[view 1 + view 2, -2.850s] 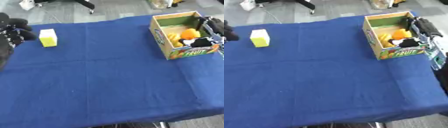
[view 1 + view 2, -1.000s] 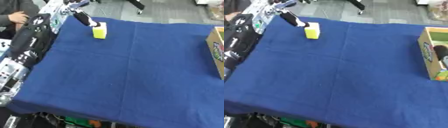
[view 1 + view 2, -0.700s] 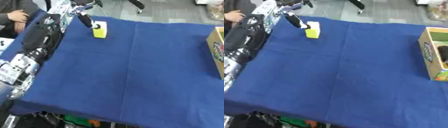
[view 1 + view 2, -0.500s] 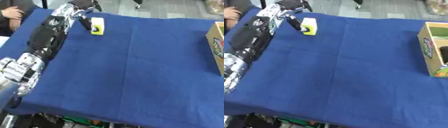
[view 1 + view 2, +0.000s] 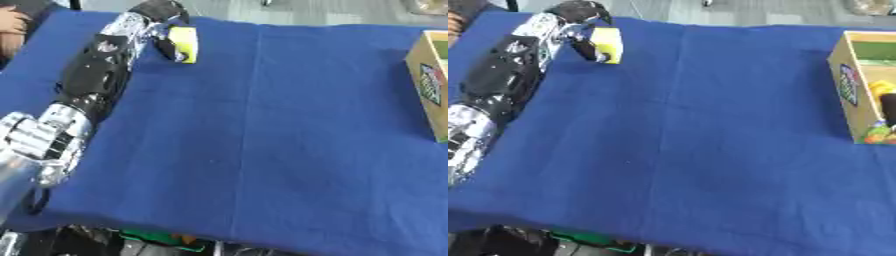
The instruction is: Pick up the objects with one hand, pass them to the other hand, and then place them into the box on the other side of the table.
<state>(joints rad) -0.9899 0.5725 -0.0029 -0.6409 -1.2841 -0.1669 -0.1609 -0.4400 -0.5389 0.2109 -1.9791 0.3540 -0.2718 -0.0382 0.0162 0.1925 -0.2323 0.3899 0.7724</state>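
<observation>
Left eye view: left robot hand (image 5: 156,26) reaches to the far left corner of the blue surface (image 5: 262,140), fingers curled around the yellow block (image 5: 185,44), thumb side against its near face. The block stands upright on the cloth, enclosed by the fingers; grasp looks under way for the lift. Whether it has left the cloth cannot be told.

Right eye view: the box (image 5: 866,95) sits well apart from the robot hand, across the surface to its right, open top up, orange items inside, ready to receive. Right robot hand not visible.
</observation>
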